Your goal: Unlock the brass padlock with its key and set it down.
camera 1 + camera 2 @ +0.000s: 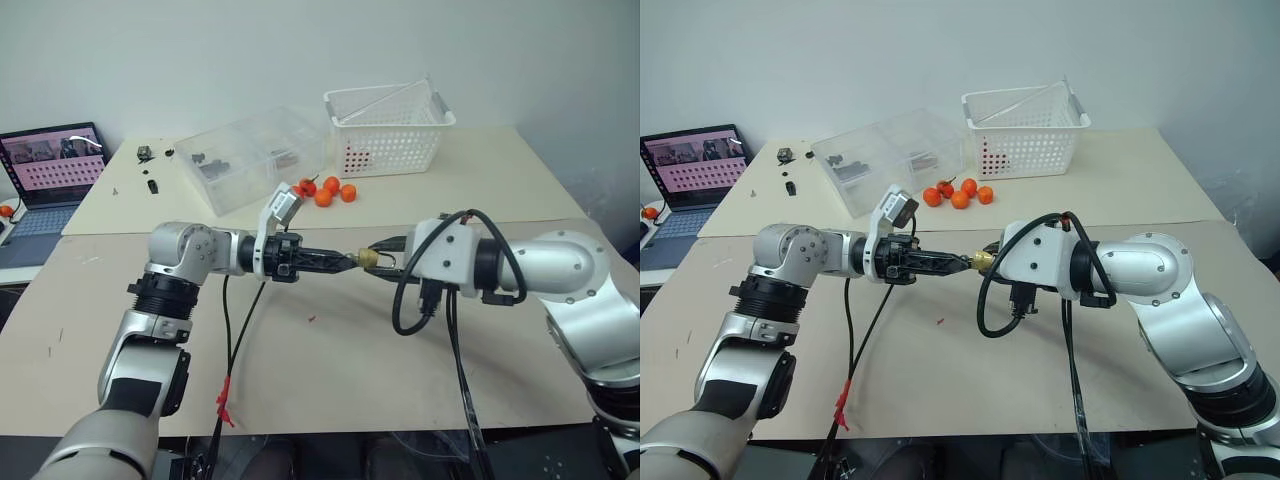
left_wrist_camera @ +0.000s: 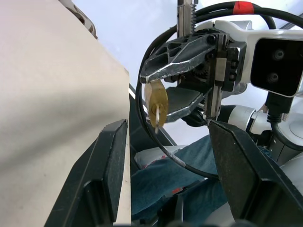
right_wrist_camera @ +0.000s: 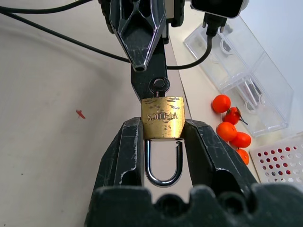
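Above the table (image 1: pixel 330 360), mid-air between the two arms, we have the brass padlock (image 3: pixel 163 118) clamped in the right gripper (image 3: pixel 163 135): both fingers press its sides, shackle (image 3: pixel 164 163) pointing back toward the wrist. The shackle looks lifted out on one side in the right wrist view. The key (image 3: pixel 159 87) sits in the padlock's keyhole. The left gripper (image 1: pixel 352 262) points level at the lock from the opposite side, and the key's head stands in the gap between its fingers; in the left wrist view its jaws stand apart, holding nothing we can confirm. Behind on the table: orange fruits (image 1: pixel 328 190), white basket (image 1: pixel 390 130), clear plastic box (image 1: pixel 250 155), laptop (image 1: pixel 50 165).
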You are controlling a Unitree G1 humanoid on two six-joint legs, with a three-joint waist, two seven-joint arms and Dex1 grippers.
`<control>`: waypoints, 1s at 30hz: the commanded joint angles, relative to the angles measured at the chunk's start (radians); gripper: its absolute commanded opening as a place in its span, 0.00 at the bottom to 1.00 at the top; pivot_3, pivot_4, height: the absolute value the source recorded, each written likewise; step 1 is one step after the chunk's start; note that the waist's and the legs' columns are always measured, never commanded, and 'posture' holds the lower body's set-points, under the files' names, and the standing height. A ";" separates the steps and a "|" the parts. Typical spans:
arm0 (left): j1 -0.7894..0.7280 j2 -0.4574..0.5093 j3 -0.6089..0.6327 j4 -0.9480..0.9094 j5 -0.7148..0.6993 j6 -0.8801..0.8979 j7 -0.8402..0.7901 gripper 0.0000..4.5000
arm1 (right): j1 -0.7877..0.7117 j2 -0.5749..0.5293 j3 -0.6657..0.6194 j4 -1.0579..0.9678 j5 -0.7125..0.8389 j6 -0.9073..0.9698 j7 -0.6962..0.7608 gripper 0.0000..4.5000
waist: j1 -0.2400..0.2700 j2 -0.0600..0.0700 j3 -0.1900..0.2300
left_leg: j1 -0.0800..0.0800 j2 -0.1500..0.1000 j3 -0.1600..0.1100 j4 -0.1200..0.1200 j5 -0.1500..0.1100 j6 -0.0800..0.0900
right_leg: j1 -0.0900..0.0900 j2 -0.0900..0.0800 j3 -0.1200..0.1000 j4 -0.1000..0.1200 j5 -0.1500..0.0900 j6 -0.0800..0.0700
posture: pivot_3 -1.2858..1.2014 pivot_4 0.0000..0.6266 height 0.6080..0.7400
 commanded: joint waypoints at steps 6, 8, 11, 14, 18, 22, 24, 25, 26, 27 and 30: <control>-0.030 -0.009 -0.013 -0.004 0.012 -0.025 -0.015 0.64 | -0.033 0.026 0.017 -0.029 0.002 0.013 -0.035 0.21 | 0.000 0.000 0.000 | 0.000 0.000 0.000 0.000 0.000 0.000 | 0.000 0.000 0.000 0.000 0.000 0.000 | 0.52 0.24 1.00; -0.030 -0.011 -0.013 -0.007 0.011 -0.021 -0.015 0.64 | -0.035 0.027 0.019 -0.028 0.001 0.013 -0.035 0.21 | 0.001 0.000 0.000 | 0.000 0.000 0.000 0.000 0.000 0.000 | 0.000 0.000 0.000 0.000 0.000 0.000 | 0.52 0.24 1.00; -0.032 -0.013 -0.015 -0.006 0.013 -0.021 -0.018 0.64 | -0.037 0.028 0.022 -0.028 0.001 0.015 -0.036 0.21 | 0.001 0.000 0.000 | 0.000 0.000 0.000 0.000 0.000 0.000 | 0.000 0.000 0.000 0.000 0.000 0.000 | 0.52 0.24 1.00; -0.034 -0.015 -0.014 -0.002 0.015 -0.023 -0.018 0.64 | -0.035 0.027 0.025 -0.033 0.001 0.018 -0.036 0.21 | 0.000 0.000 0.000 | 0.000 0.000 0.000 0.000 0.000 0.000 | 0.000 0.000 0.000 0.000 0.000 0.000 | 0.52 0.24 1.00; -0.038 -0.019 -0.012 0.005 0.017 -0.027 -0.017 0.64 | -0.032 0.025 0.026 -0.037 0.001 0.022 -0.037 0.21 | 0.000 0.000 0.000 | 0.000 0.000 0.000 0.000 0.000 0.000 | 0.000 0.000 0.000 0.000 0.000 0.000 | 0.52 0.24 1.00; -0.050 -0.024 -0.008 0.017 0.019 -0.031 -0.015 0.64 | -0.027 0.024 0.031 -0.043 0.002 0.025 -0.039 0.21 | 0.001 0.000 0.000 | 0.000 0.000 0.000 0.000 0.000 0.000 | 0.000 0.000 0.000 0.000 0.000 0.000 | 0.52 0.24 1.00; -0.052 -0.025 -0.008 0.019 0.019 -0.033 -0.016 0.64 | -0.026 0.026 0.034 -0.047 0.002 0.028 -0.041 0.21 | 0.001 0.000 0.000 | 0.000 0.000 0.000 0.000 0.000 0.000 | 0.000 0.000 0.000 0.000 0.000 0.000 | 0.52 0.24 1.00; -0.053 -0.025 -0.008 0.020 0.020 -0.034 -0.017 0.64 | -0.026 0.026 0.035 -0.049 0.002 0.029 -0.042 0.21 | 0.000 0.000 0.000 | 0.000 0.000 0.000 0.000 0.000 0.000 | 0.000 0.000 0.000 0.000 0.000 0.000 | 0.52 0.24 1.00; -0.053 -0.026 -0.008 0.021 0.020 -0.035 -0.017 0.64 | -0.026 0.027 0.036 -0.051 0.003 0.031 -0.044 0.21 | 0.000 0.000 0.000 | 0.000 0.000 0.000 0.000 0.000 0.000 | 0.000 0.000 0.000 0.000 0.000 0.000 | 0.52 0.24 1.00; -0.053 -0.027 -0.007 0.022 0.020 -0.036 -0.015 0.64 | -0.026 0.027 0.037 -0.051 0.003 0.032 -0.045 0.21 | 0.000 0.000 0.000 | 0.000 0.000 0.000 0.000 0.000 0.000 | 0.000 0.000 0.000 0.000 0.000 0.000 | 0.52 0.24 1.00; -0.051 -0.031 -0.006 0.028 0.026 -0.039 -0.003 0.64 | -0.026 0.025 0.036 -0.053 0.005 0.035 -0.048 0.21 | 0.000 0.000 0.000 | 0.000 0.000 0.000 0.000 0.000 0.000 | 0.000 0.000 0.000 0.000 0.000 0.000 | 0.52 0.24 1.00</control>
